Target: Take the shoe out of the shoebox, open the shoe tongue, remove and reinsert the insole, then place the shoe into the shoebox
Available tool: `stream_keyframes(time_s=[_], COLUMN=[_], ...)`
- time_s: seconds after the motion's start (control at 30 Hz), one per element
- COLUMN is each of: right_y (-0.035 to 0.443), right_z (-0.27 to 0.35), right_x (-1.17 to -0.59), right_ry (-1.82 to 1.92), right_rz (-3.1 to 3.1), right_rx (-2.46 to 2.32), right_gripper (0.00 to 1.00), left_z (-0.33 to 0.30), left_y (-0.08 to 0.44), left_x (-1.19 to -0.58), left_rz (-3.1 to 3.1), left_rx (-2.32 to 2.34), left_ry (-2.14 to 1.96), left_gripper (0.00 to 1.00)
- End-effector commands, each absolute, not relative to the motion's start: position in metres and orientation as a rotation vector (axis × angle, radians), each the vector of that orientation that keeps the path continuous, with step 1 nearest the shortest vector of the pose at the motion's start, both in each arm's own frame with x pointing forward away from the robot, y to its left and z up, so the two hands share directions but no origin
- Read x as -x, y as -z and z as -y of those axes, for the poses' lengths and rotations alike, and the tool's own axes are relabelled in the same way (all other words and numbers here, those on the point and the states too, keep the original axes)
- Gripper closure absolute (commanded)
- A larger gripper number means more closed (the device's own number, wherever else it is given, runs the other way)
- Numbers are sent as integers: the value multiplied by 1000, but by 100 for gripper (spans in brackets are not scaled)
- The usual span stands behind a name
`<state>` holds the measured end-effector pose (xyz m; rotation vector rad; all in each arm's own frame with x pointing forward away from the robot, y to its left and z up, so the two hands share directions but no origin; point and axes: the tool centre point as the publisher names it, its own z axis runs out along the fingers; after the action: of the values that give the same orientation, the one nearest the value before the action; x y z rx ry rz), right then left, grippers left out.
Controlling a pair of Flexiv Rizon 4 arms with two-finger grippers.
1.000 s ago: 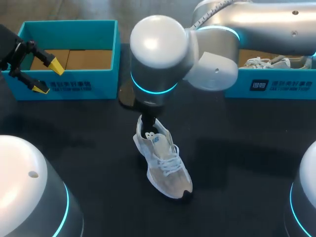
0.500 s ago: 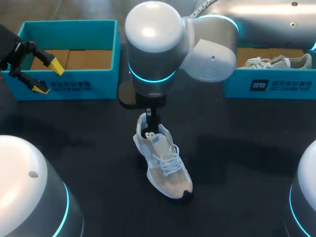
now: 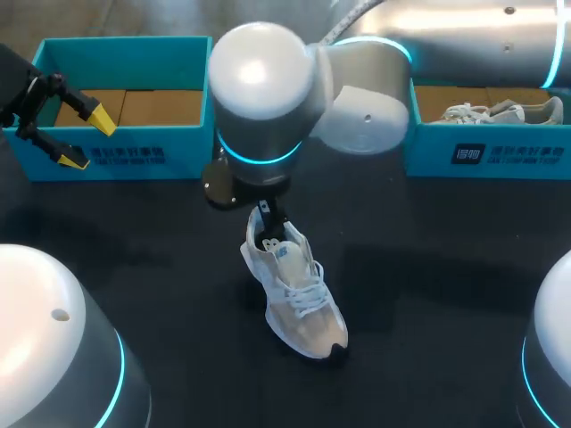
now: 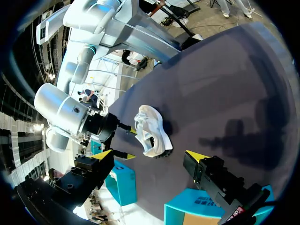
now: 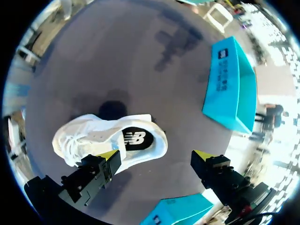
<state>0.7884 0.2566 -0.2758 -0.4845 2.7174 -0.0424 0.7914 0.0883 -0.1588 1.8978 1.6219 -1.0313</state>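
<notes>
Head view: shoe (image 3: 294, 290) stood on the counter (image 3: 446, 294), shoebox (image 3: 125, 152) well apart.
Left wrist view: I held my left jaws wide open, empty.
Right wrist view: my right jaws gaped empty over the shoe's collar; a skewed descent might have tipped it.

Shoe (image 3: 294, 299) sits mid-table (image 3: 428, 294), heel to the back. Left box (image 3: 152, 152) is behind it and off to the left, right box (image 3: 500, 153) behind it to the right, with a second shoe (image 3: 486, 113) in it. Right gripper (image 5: 158, 157) hangs just over the shoe's heel. Left gripper (image 3: 87, 140) is well left of the shoe, at the left box's front wall.
</notes>
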Motion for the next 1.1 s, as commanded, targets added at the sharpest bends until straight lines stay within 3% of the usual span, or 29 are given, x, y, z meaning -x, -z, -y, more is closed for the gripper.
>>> stream_keyframes(time_s=[0.03,0.67,1.1], right_y=[285,324,348], right_z=[-268,-266,-266], right_x=[-801,-835,-840], right_ry=[92,32,7], right_rz=[-2716,-2841,-2893], right_rx=[702,721,702], right_gripper=[0,1,32], left_z=[-88,-88,-88], left_y=[159,159,159], left_x=[-791,-791,-791], left_rz=[-1623,-1623,-1623], left_rx=[-1899,-1899,-1899], left_ry=[1028,1028,1028], left_gripper=[0,0,0])
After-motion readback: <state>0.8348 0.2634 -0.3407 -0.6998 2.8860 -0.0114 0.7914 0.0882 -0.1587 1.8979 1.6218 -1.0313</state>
